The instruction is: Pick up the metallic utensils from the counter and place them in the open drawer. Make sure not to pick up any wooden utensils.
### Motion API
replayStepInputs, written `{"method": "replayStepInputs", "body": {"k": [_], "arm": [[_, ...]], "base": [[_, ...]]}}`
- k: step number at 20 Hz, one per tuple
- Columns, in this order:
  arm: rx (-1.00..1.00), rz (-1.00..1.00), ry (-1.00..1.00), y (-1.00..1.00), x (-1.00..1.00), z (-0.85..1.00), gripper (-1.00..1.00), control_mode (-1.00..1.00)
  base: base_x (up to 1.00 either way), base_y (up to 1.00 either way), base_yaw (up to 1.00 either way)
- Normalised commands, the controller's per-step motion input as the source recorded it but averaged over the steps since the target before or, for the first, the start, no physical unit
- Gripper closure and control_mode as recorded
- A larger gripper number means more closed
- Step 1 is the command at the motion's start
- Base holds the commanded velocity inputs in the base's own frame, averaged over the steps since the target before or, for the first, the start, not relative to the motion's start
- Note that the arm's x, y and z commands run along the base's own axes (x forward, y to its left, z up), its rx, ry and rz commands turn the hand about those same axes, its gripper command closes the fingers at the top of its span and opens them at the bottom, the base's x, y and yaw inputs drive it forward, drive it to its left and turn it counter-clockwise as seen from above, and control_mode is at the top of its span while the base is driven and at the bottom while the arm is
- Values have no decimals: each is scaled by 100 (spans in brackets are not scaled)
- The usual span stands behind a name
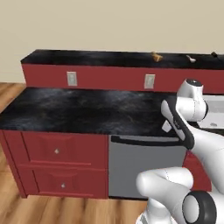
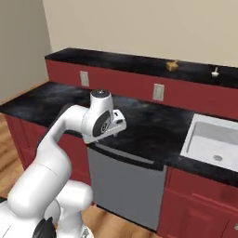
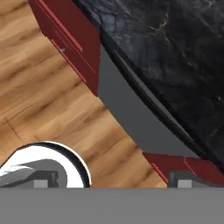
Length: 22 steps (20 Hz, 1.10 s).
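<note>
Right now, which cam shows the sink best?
Right base view: the sink shows its white basin, rim and drain, set in the black counter. Left base view catches just a pale sliver of it behind the arm.

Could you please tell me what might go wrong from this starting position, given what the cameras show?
1. No fork, knife or open drawer can be made out here, so the robot probably has to search first and could waste moves or head the wrong way.
2. The small objects on the raised black ledge are too blurred to identify; a tan one might be wooden and be taken by mistake.
3. The arm is folded low by the grey dishwasher front, so a wide swing could clip the glossy black stone counter.
</note>
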Motion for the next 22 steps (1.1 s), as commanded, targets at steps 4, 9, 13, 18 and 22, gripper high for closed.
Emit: {"method": "replayStepInputs", "body": {"k": [4,9,13,18,22], "arm": [[0,0,0,0,0,0,-100,100],[0,0,0,0,0,0,-100,100],[0,0,0,0,0,0,-100,100],[0,0,0,0,0,0,-100,100],[0,0,0,0,0,0,-100,100]], "base": [[0,100,28],[2,100,0],[9,100,-12],[19,100,-17],[20,100,-11]]}}
